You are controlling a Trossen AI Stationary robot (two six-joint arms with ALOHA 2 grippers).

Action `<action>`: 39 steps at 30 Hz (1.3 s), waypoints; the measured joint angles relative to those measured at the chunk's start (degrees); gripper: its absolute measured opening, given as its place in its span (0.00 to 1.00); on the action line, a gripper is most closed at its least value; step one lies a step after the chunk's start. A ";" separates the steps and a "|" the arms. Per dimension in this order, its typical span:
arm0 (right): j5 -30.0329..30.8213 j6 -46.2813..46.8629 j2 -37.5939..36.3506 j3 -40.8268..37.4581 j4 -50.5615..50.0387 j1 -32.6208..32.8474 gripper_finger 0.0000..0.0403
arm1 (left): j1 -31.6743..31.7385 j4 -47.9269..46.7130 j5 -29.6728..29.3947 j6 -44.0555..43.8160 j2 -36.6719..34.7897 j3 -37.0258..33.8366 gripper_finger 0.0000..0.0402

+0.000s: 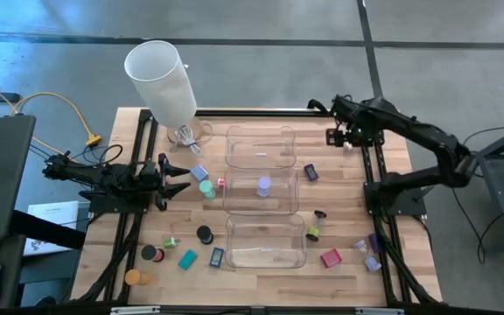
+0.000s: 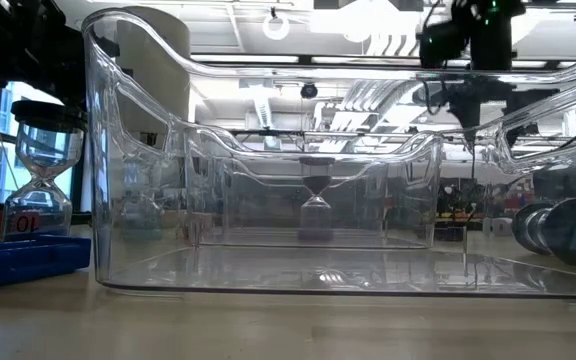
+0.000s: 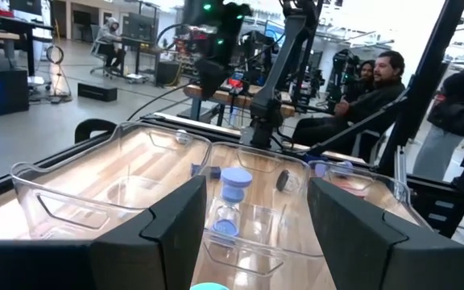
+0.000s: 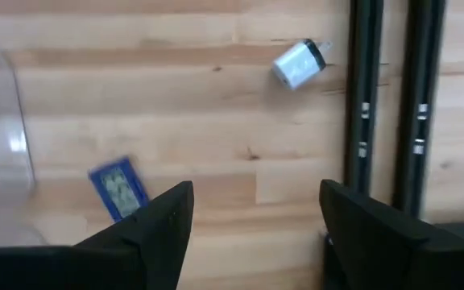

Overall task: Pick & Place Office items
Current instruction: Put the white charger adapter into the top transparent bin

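Left hand (image 1: pixel 180 178) hovered well above the desk (image 1: pixel 261 271) by its left rail, fingers apart and empty, pointed toward the three clear trays. Just ahead of the fingertips lay a small blue-grey block (image 1: pixel 199 172) and a teal short cylinder (image 1: pixel 206 188), with a tiny pink piece (image 1: pixel 220 183) beside the middle tray (image 1: pixel 262 191). Inside that middle tray stood a lilac hourglass-shaped piece (image 3: pixel 234 201), upright. Far tray (image 1: pixel 260 144) and near tray (image 1: pixel 265 241) held nothing visible.

Right hand (image 1: pixel 346 136) hung above the far right corner of the desk, near the right rail, fingers apart, gripping nothing. Below it, on bare wood, lay a flat dark blue rectangle (image 4: pixel 118 188) near the trays, and a small white plug-like block (image 4: pixel 298 63) just beside the rail.

Farther out, toward the near left corner, were scattered a black short cylinder (image 1: pixel 205 234), a second dark disc with a pink piece against it (image 1: pixel 151 253), an orange short cylinder (image 1: pixel 133 277), a flat teal rectangle (image 1: pixel 187 258), a dark rectangle (image 1: pixel 218 256) just beside the near tray, and a small greenish piece (image 1: pixel 171 241). On the near right lay a red block (image 1: pixel 331 257), a dark hourglass-like piece (image 1: pixel 319 215), a yellow-green bit (image 1: pixel 312 233) and a few purple and blue pieces (image 1: pixel 370 252) by the rail. Big white lamp shade (image 1: pixel 160 77) leaned at the far left corner. Seated people (image 3: pixel 377 80) visible beyond the desk.
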 joint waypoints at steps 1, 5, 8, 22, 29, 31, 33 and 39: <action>-0.80 -0.35 0.00 -0.86 1.27 -1.73 0.64 | 0.00 -0.02 -0.02 0.02 0.00 0.00 0.53; -3.54 -0.38 0.08 -4.27 6.15 -6.98 0.64 | 0.00 -0.14 -0.02 0.02 -0.01 0.00 0.53; -4.90 -0.53 0.09 -6.54 8.24 -9.41 0.64 | 0.00 -0.65 -0.02 0.02 0.00 0.00 0.53; -8.09 2.83 5.98 -12.23 17.88 -17.24 0.64 | 0.00 -1.31 -0.04 0.05 0.00 0.00 0.53; -8.11 7.50 12.27 -12.41 19.67 -18.39 0.64 | 0.01 -1.36 -0.04 0.05 -0.01 0.00 0.53; -8.58 7.71 13.40 -12.41 19.70 -18.72 0.64 | 0.00 -1.70 -0.04 0.00 0.00 0.00 0.53; -8.49 8.88 14.25 -12.41 19.82 -19.09 0.64 | 0.00 -2.43 -0.03 -0.02 -0.02 0.00 0.53; -6.16 10.23 14.78 -12.41 20.32 -20.29 0.64 | 0.00 -5.09 -0.02 -0.08 -0.02 0.00 0.53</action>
